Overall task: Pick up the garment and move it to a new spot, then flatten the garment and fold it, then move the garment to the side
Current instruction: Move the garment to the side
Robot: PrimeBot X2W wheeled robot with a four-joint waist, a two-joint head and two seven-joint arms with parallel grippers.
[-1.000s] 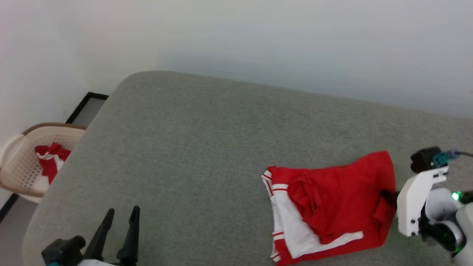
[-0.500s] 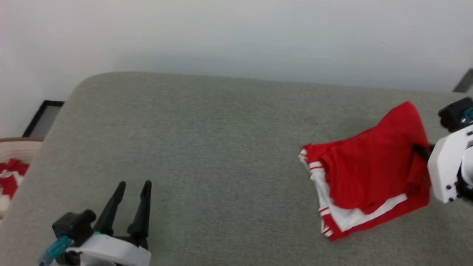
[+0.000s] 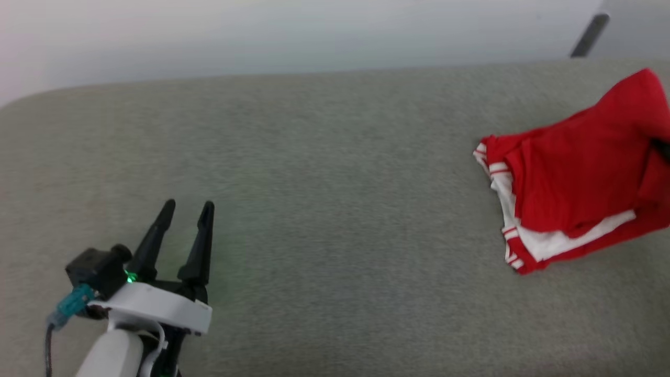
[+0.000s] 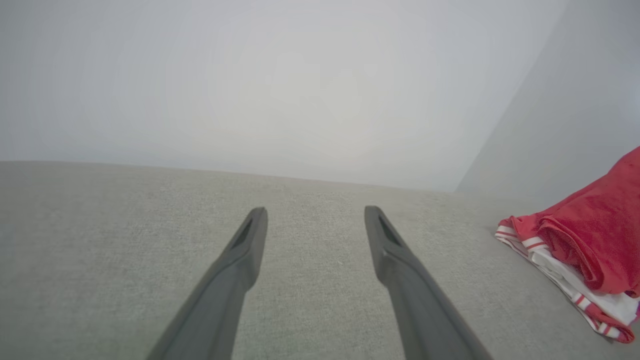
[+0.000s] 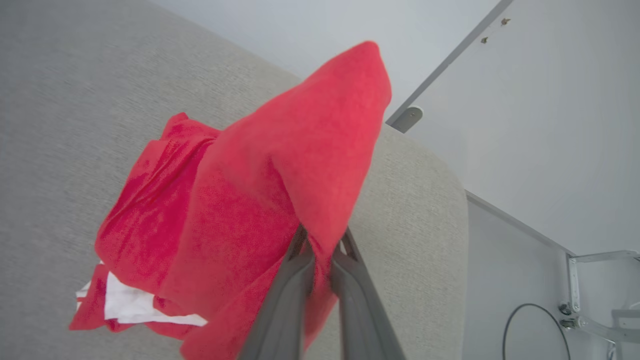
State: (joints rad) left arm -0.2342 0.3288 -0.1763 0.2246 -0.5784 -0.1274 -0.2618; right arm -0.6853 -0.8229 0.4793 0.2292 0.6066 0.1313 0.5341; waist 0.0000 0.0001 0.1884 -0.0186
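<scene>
The garment (image 3: 570,178) is a bunched red T-shirt with white sleeve parts. It lies at the right end of the grey upholstered surface (image 3: 335,157), with its right side pulled up off it. In the right wrist view my right gripper (image 5: 322,240) is shut on a fold of the garment (image 5: 250,200), and the red cloth peaks above the fingers. My left gripper (image 3: 188,204) hovers open and empty over the surface at the lower left, far from the shirt. The left wrist view has the open left gripper (image 4: 315,212) with the garment (image 4: 595,250) off to the right.
A pale wall runs behind the surface. The surface's rounded right end (image 5: 440,210) drops to a grey floor with a black cable (image 5: 535,325) and a metal bracket (image 5: 595,285). A grey fitting (image 3: 589,34) sits on the wall at the upper right.
The head camera has swung, so the basket has left the view. The right gripper has lifted the garment's held side and drawn it rightward. The left gripper stays open.
</scene>
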